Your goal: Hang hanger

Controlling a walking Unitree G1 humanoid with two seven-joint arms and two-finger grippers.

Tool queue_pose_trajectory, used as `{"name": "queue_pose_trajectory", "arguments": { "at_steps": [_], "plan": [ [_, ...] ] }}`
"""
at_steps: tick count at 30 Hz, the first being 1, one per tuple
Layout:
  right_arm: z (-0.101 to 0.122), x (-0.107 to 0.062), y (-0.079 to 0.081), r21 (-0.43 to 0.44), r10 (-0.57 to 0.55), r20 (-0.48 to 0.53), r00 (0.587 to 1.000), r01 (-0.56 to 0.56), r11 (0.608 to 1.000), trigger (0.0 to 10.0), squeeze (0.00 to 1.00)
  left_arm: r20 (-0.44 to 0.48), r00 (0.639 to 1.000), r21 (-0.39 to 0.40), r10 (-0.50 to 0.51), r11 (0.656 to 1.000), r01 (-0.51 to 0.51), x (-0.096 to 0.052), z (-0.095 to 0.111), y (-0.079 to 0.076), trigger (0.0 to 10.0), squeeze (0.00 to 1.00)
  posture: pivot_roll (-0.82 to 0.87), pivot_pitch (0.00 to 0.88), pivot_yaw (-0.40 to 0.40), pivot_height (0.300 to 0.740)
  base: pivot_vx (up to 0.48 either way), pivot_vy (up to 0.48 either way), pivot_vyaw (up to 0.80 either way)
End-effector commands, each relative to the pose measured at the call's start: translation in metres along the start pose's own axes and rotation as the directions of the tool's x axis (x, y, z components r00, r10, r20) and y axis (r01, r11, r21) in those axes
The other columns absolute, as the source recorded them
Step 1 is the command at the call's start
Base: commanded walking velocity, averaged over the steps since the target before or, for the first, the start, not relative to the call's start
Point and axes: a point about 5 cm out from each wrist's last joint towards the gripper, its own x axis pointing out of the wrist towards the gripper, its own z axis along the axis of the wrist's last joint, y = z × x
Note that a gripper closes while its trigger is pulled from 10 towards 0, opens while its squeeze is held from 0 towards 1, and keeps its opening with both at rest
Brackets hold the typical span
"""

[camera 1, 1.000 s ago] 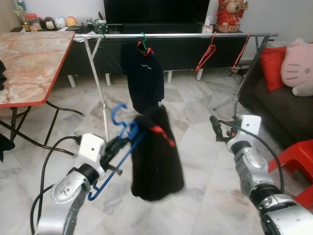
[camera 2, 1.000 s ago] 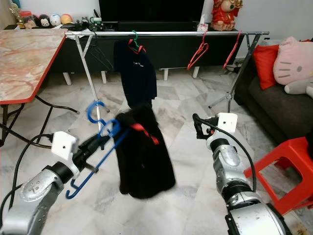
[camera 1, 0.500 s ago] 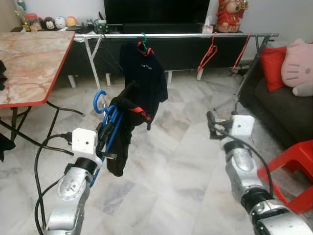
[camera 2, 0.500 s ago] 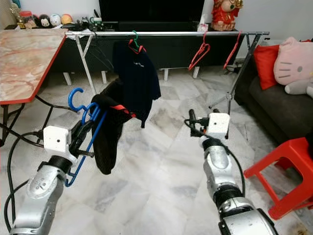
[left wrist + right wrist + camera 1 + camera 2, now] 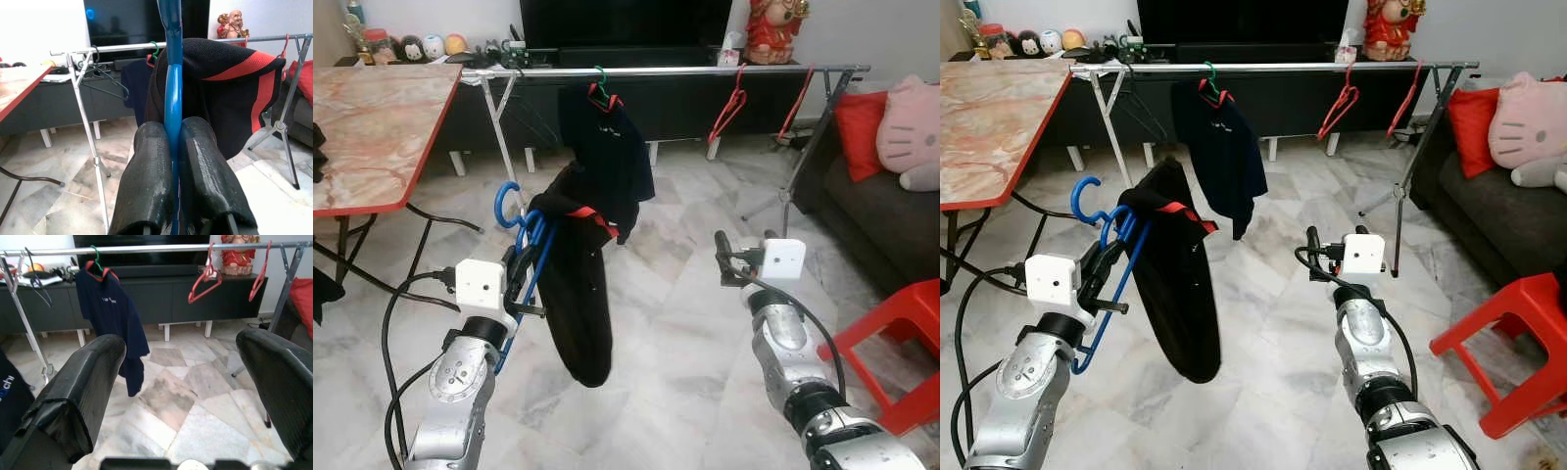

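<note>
A blue hanger (image 5: 530, 257) carries a black garment (image 5: 579, 304) with red trim, which hangs down off its far side. My left gripper (image 5: 521, 280) is shut on the hanger's blue bar (image 5: 172, 98), held upright at my front left with the hook (image 5: 507, 202) on top. Across the back of the room runs the metal clothes rail (image 5: 685, 70). On it hang a navy shirt (image 5: 612, 147) on a green hanger and two red hangers (image 5: 732, 103). My right gripper (image 5: 742, 257) is open and empty at mid-right, its fingers (image 5: 93, 377) pointing toward the rail.
A marble-topped table (image 5: 372, 127) with a red edge stands at left. A red plastic stool (image 5: 901, 333) is at lower right, beside a dark sofa (image 5: 876, 211) with a red cushion and a pink plush. The rail's legs (image 5: 514, 186) stand on the tiled floor.
The black garment has swung in from the right and now hangs straight down beside the hanger. The hanger now stands more upright. My right gripper has shifted left.
</note>
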Motion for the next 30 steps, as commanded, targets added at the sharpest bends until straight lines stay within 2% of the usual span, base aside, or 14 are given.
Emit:
{"name": "queue_pose_trajectory", "arguments": {
  "at_steps": [1, 2, 3, 4, 16, 25, 26, 30],
  "plan": [
    [0.000, -0.001, -0.002, 0.008, -0.009, 0.002, 1.000, 0.009, 1.000, 10.0, 1.00, 0.064, 0.998, 0.009, -0.004, 1.000, 0.003, 0.005, 0.011, 0.000, 10.0, 0.00, -0.12, 0.000, -0.024, 0.740, 0.000, 0.000, 0.00],
    [-0.001, -0.001, -0.001, 0.004, -0.006, -0.004, 1.000, 0.006, 1.000, 10.0, 1.00, 0.064, 0.998, 0.008, -0.008, 1.000, 0.008, 0.005, 0.011, 0.000, 10.0, 0.00, -0.12, 0.000, -0.024, 0.740, 0.000, 0.000, 0.00],
    [-0.001, -0.001, -0.001, 0.006, -0.002, -0.008, 1.000, 0.002, 1.000, 8.2, 0.00, 0.065, 0.998, 0.008, -0.010, 1.000, 0.010, 0.005, 0.011, 0.000, 10.0, 0.00, -0.12, 0.000, -0.024, 0.740, 0.000, 0.000, 0.00],
    [-0.002, -0.001, 0.000, 0.010, 0.001, -0.008, 1.000, -0.001, 1.000, 0.0, 0.00, 0.066, 0.998, 0.008, -0.011, 1.000, 0.011, 0.005, 0.011, -0.001, 10.0, 0.00, -0.12, 0.000, -0.024, 0.740, 0.000, 0.000, 0.00],
    [0.000, -0.001, 0.002, 0.007, 0.007, 0.002, 1.000, -0.007, 1.000, 0.0, 0.00, 0.081, 0.997, 0.005, -0.019, 1.000, 0.019, 0.007, 0.015, 0.000, 10.0, 0.00, -0.12, 0.000, -0.024, 0.740, 0.000, 0.000, 0.00],
    [0.000, -0.001, 0.006, -0.014, 0.054, -0.001, 0.999, -0.054, 0.998, 0.0, 0.00, 0.081, 0.996, 0.004, -0.039, 0.999, 0.039, 0.007, 0.016, -0.002, 10.0, 0.00, -0.11, 0.000, -0.025, 0.740, 0.000, 0.000, 0.00],
    [0.004, 0.002, 0.008, -0.010, 0.078, 0.003, 0.997, -0.078, 0.997, 10.0, 0.00, 0.077, 0.995, 0.009, -0.065, 0.998, 0.064, 0.007, 0.016, -0.003, 10.0, 0.00, -0.12, 0.000, -0.021, 0.740, 0.000, 0.000, 0.00],
    [0.005, 0.003, 0.009, -0.008, 0.088, 0.005, 0.996, -0.088, 0.996, 10.0, 0.00, 0.075, 0.994, 0.011, -0.075, 0.997, 0.075, 0.007, 0.016, -0.003, 10.0, 0.00, -0.12, 0.000, -0.021, 0.740, 0.000, 0.000, 0.00]
  ]
}}
